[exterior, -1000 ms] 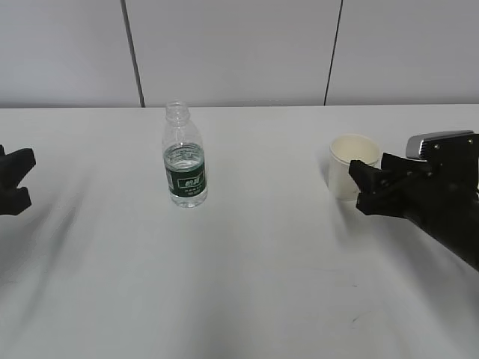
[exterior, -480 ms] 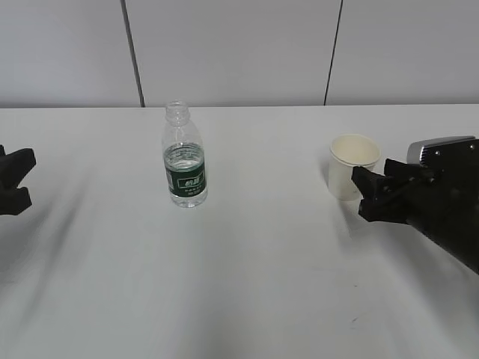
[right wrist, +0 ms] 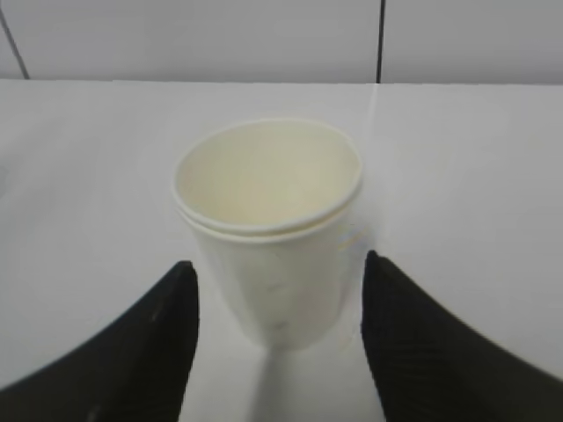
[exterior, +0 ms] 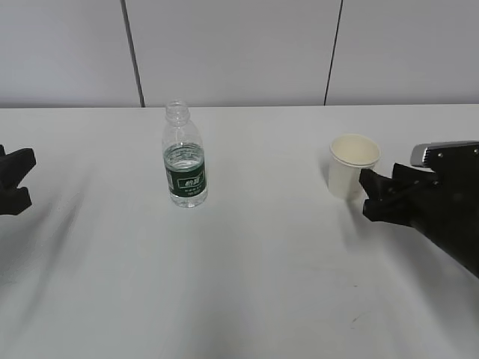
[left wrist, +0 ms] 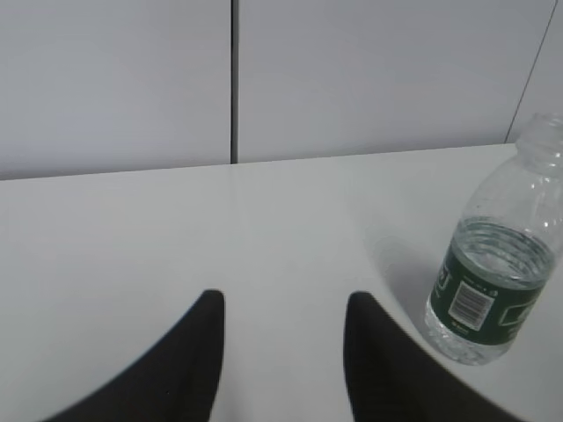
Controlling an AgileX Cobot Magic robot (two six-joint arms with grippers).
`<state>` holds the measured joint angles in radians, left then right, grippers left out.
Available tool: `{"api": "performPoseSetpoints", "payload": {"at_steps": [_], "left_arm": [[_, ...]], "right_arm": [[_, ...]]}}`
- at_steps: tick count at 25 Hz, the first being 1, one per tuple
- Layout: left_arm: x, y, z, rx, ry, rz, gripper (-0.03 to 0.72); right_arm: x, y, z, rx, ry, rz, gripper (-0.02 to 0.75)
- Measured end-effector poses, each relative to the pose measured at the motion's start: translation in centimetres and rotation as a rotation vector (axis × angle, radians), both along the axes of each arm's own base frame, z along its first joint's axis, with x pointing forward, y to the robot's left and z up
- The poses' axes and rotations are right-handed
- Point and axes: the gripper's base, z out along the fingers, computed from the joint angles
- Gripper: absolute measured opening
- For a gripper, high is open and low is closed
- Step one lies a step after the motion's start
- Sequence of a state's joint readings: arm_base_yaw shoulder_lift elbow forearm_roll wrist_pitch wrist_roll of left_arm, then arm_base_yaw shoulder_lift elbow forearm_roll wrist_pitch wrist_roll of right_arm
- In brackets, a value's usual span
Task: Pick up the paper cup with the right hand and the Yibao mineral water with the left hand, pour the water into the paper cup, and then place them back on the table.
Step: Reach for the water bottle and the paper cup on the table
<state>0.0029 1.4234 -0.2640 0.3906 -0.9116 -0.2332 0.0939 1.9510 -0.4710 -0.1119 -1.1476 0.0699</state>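
Right gripper (exterior: 372,196) has backed off the paper cup (exterior: 353,165), jaws open, holding nothing. Left gripper (exterior: 16,180) parked open, Yibao mineral water (exterior: 184,158) untouched. No grasp yet.

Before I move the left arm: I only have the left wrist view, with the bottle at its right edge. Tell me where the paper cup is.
Observer: The paper cup stands upright on the table, far to the right of the Yibao mineral water in the exterior view.
Operator: Report the right hand.
Observer: The right hand is open. The right wrist view shows the cup between its fingers, with a gap on each side.
Operator: Give me my left hand's position from outside.
Observer: The left hand sits at the exterior view's far left edge, with bare table between it and the bottle.
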Motion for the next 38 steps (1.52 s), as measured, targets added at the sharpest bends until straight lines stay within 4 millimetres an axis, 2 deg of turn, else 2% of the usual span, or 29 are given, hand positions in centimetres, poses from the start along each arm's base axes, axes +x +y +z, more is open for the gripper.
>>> {"api": "performPoseSetpoints", "payload": {"at_steps": [6,14,17,20,22,38], "left_arm": [[0.0,0.0,0.0,0.000,0.000,0.000,0.291],[0.0,0.0,0.0,0.000,0.000,0.000,0.291],[0.0,0.0,0.0,0.000,0.000,0.000,0.291],[0.0,0.0,0.0,0.000,0.000,0.000,0.291],[0.0,0.0,0.0,0.000,-0.001,0.000,0.291],[0.0,0.0,0.2,-0.008,-0.021,-0.004,0.291]], "right_arm": [[-0.1,-0.2,-1.8,-0.003,0.060,-0.019,0.468],[-0.2,-0.1,-1.9,-0.004,0.064,-0.012,0.468],[0.0,-0.1,-1.8,0.008,0.063,-0.012,0.515],[0.4,0.0,-1.7,0.015,0.051,-0.011,0.603],[0.7,0.0,-1.6,0.017,0.043,-0.010,0.629],[3.7,0.5,-3.9,0.029,0.043,0.011,0.639]]}}
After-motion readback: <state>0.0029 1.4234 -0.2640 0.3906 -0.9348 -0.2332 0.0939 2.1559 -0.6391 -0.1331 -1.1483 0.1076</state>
